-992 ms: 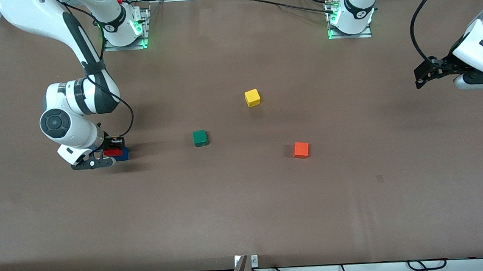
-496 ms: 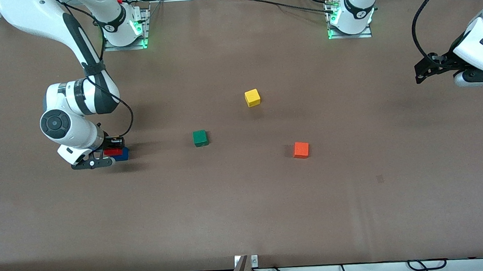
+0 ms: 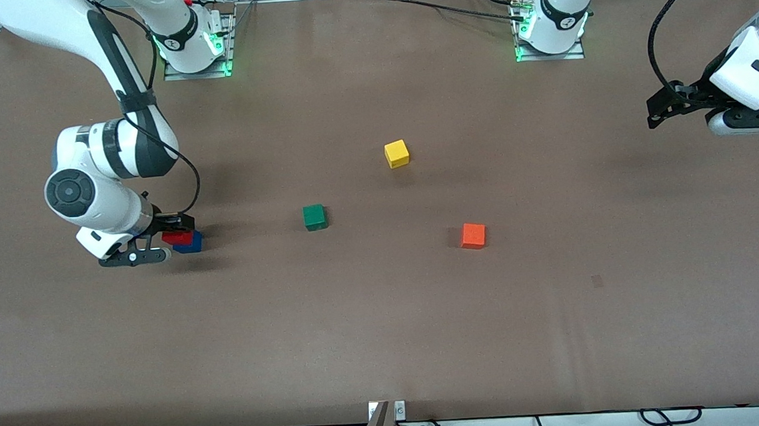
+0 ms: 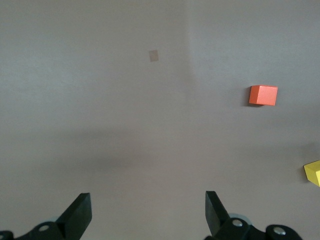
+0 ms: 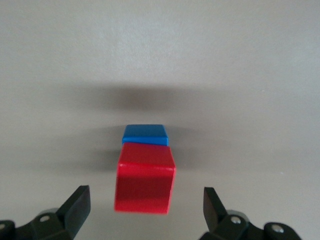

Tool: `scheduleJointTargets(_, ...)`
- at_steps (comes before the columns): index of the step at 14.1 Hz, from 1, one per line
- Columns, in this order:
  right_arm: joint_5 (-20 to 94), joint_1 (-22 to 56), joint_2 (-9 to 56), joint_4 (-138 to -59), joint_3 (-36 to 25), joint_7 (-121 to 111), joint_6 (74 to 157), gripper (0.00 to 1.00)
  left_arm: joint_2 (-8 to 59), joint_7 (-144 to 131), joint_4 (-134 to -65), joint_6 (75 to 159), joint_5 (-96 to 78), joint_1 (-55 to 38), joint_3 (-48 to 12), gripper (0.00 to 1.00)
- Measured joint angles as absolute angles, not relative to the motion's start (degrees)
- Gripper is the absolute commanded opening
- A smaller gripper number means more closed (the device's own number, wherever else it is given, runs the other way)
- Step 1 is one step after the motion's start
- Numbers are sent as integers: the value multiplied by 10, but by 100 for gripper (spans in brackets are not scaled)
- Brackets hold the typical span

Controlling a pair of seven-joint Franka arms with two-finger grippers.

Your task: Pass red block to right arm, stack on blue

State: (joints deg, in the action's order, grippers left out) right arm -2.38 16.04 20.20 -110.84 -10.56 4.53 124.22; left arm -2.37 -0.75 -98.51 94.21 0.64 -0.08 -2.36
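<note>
Now the red block (image 5: 145, 177) sits stacked on the blue (image 5: 145, 134) cube.
Bright red, plain-faced, it rests slightly askew; right gripper (image 5: 145, 210) fingers spread apart around it, left gripper (image 4: 145, 215) waiting spread over bare worktop (image 3: 387, 319).

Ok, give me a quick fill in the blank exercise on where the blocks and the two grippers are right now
1. The red block sits on the ____ block.
2. The right gripper has its jaws ____ on either side of the red block, not touching it.
3. The left gripper hangs open over bare table at the ____ arm's end.
4. The green block lies nearer the front camera than the ____ block.

Missing words: blue; open; left; yellow
</note>
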Motion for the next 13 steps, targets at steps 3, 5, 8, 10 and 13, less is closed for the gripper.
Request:
scheduleJointTargets(3, -24, 160, 181, -1046, -109, 45, 1171, 100, -24, -7, -985, 942, 6, -1, -24, 100)
scheduleJointTargets(5, -24, 159, 174, -983, -111, 45, 1100, 100, -24, -7, -984, 942, 6, -1, -24, 100)
scheduleJointTargets(8, -23, 157, 169, -897, -115, 45, 1017, 100, -24, -7, -983, 942, 6, -1, -24, 100)
scheduleJointTargets(10, -20, 149, 169, -858, -119, 44, 993, 100, -24, -7, -983, 942, 6, -1, -24, 100)
scheduleJointTargets(13, -20, 137, 168, -819, -120, 42, 966, 100, -24, -7, -983, 942, 6, -1, -24, 100)
